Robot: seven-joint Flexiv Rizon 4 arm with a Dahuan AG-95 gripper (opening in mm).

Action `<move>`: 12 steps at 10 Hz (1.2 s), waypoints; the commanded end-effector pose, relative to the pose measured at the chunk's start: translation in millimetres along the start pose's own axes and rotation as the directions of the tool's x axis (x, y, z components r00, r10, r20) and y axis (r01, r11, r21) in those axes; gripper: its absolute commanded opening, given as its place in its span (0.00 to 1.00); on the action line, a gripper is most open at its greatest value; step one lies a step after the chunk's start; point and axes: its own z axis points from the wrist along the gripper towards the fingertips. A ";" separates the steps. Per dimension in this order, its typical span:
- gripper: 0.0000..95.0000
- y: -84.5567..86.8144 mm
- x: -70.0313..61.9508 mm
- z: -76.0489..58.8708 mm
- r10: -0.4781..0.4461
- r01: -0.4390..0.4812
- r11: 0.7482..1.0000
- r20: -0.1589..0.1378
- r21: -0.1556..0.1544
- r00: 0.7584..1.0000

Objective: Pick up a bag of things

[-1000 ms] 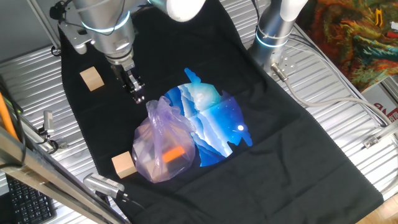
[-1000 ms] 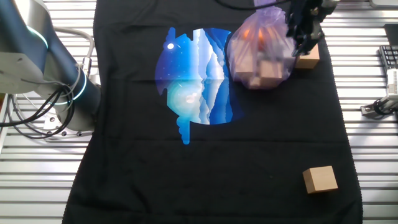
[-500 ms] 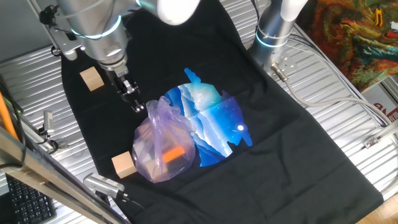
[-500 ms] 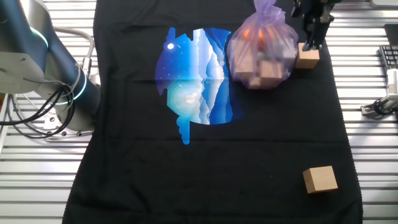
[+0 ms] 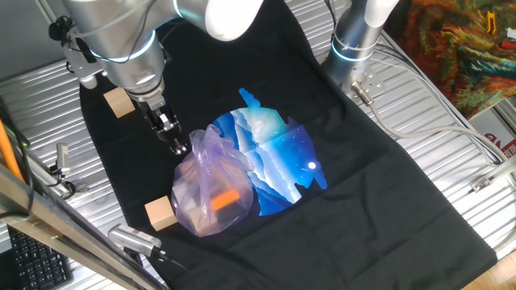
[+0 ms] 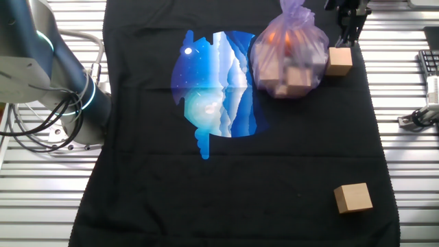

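Note:
The bag of things is a translucent pale purple plastic bag lying on the black cloth, with an orange item showing through it. In the other fixed view the bag shows wooden blocks inside and its gathered top pointing to the far edge. My gripper points down just beside the bag's upper left edge, close to its gathered top, with nothing in it. In the other fixed view the gripper hangs to the right of the bag, above a cube, its fingers slightly apart.
A blue-and-white picture lies against the purple bag's right side. One wooden cube touches the purple bag's lower left, another lies behind the gripper. The black cloth covers a ribbed metal table. A second arm's base stands at the back.
My gripper has moved off the bag's gathered top to the side of the bag and a little higher. The bag has stayed in place.

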 end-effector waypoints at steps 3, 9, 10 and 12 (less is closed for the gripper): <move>0.80 12.3 -3.5 -1.5 0.015 -0.015 1.000 -0.009 -0.003 1.000; 1.00 31.8 -2.2 1.2 0.040 -0.040 0.999 -0.002 -0.022 0.999; 1.00 36.0 -2.0 1.5 0.046 -0.046 0.998 -0.003 -0.039 0.999; 1.00 38.7 -2.8 -0.1 0.049 -0.049 0.998 -0.008 -0.046 0.999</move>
